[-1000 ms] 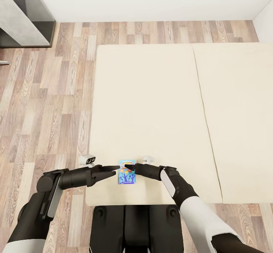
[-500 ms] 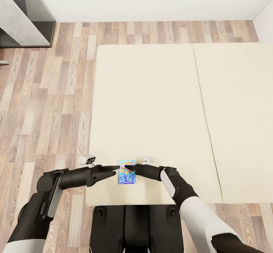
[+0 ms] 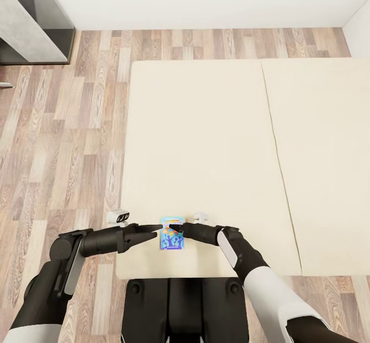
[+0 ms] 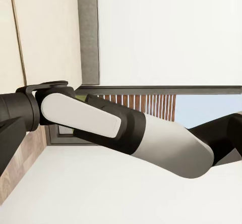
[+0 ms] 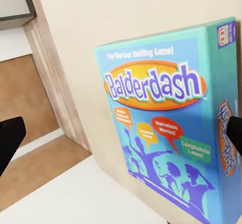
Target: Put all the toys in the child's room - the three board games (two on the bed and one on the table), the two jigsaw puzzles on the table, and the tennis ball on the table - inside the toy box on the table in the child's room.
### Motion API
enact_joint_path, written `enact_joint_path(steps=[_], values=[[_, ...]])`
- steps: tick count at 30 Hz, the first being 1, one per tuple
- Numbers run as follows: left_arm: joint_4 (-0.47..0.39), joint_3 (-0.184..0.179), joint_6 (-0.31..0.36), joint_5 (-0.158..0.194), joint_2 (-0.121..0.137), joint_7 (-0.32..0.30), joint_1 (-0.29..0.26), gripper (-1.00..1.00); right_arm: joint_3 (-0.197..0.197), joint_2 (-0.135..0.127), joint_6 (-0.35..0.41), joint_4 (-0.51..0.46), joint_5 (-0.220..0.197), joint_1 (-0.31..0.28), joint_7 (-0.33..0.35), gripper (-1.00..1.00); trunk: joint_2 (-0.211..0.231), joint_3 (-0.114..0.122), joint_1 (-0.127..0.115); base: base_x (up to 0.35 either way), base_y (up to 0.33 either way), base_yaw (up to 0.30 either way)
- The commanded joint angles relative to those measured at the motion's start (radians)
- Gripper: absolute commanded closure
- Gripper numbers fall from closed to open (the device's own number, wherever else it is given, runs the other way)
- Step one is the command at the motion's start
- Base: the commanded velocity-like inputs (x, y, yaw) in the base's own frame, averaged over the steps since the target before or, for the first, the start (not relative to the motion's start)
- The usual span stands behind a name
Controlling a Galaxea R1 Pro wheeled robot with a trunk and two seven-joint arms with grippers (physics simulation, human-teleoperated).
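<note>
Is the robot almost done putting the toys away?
No sign of it. Nothing looks put away here. The blue game lies on the bed, and the left tool and right tool reach in at its two sides. It must go to the toy box.

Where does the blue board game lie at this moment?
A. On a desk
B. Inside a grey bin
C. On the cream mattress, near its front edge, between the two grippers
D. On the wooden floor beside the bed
C: in the head view the blue board game lies on the mattress between the left gripper and the right gripper.
</note>
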Motion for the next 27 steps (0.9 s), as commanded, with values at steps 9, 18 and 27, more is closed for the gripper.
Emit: enact_joint_path(steps=[9, 18, 27], values=[[0.0, 0.0, 0.011, 0.0, 0.0, -0.003, 0.0, -1.0, 0.001, 0.0, 0.007, -0.001, -0.006, 0.0, -0.001, -1.0, -0.001, -0.001, 0.001, 0.0, 0.0, 0.0], [0.0, 0.0, 0.011, 0.0, 0.0, -0.003, 0.0, -1.0, 0.001, 0.0, 0.007, -0.001, -0.005, 0.0, -0.001, -1.0, -0.001, -0.001, 0.001, 0.0, 0.0, 0.0], [0.0, 0.0, 0.011, 0.0, 0.0, -0.003, 0.0, -1.0, 0.001, 0.0, 0.007, -0.002, -0.004, 0.0, -0.001, -1.0, -0.001, -0.001, 0.001, 0.0, 0.001, 0.0]])
